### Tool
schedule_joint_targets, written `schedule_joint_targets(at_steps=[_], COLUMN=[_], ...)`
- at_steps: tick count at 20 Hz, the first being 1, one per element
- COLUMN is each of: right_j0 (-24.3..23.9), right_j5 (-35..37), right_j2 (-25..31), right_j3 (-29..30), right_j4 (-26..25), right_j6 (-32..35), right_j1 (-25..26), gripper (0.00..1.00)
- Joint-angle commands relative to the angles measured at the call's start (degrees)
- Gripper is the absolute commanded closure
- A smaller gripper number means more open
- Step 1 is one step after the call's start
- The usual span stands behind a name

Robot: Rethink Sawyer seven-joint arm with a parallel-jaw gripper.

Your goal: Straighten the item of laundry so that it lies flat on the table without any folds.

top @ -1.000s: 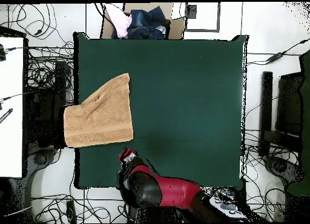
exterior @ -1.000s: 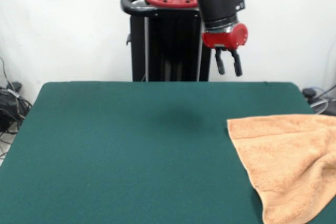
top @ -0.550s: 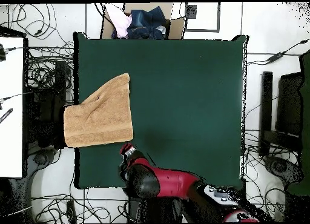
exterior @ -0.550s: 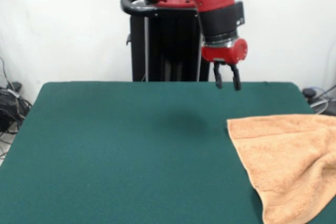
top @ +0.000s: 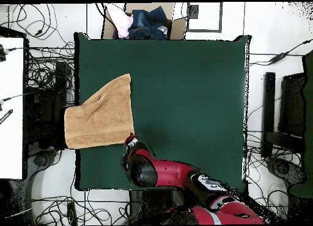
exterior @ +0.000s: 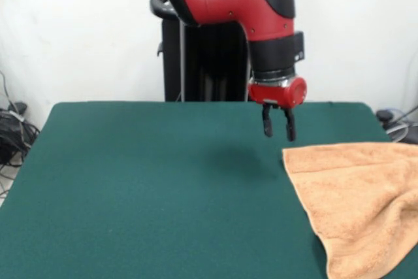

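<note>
Presently no contact between gripper [exterior: 277, 125] and towel [exterior: 356, 204]. Gripper hanging above the table [exterior: 163, 181], close to the towel's inner far corner in the front view, fingers apart and holding nothing. In the overhead view, gripper [top: 130, 142] just beside the towel's [top: 101, 116] corner nearest the robot's base.

Towel placed at one side edge of the table [top: 183, 101], spilling over that edge, so part of it off the top altogether. Not flat: outline narrowing toward one end instead of a clean rectangle, a slanted edge pointing to a layer folded under or over, and soft creases running across the middle. Border band visible along the end nearest the robot's base in the overhead view.

Judgement on progress: task barely begun. Nothing straightened so far. Left to do: grasp a corner, draw the towel fully onto the table, open the fold, smooth the creases. Overhanging portion likely to drag or slip further if pulled the wrong way.
</note>
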Motion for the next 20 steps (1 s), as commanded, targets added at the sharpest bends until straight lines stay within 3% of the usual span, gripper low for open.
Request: schedule_joint_targets(at_steps=[1, 20], right_j0=[2.8, 2.0], right_j5=[-3.7, -7.0], right_j2=[-3.3, 1.7], right_j3=[-8.9, -9.6], right_j4=[4.8, 3.5], right_j6=[7.2, 9.5], right_j1=[2.1, 6.4], gripper=[0.0, 0.0])
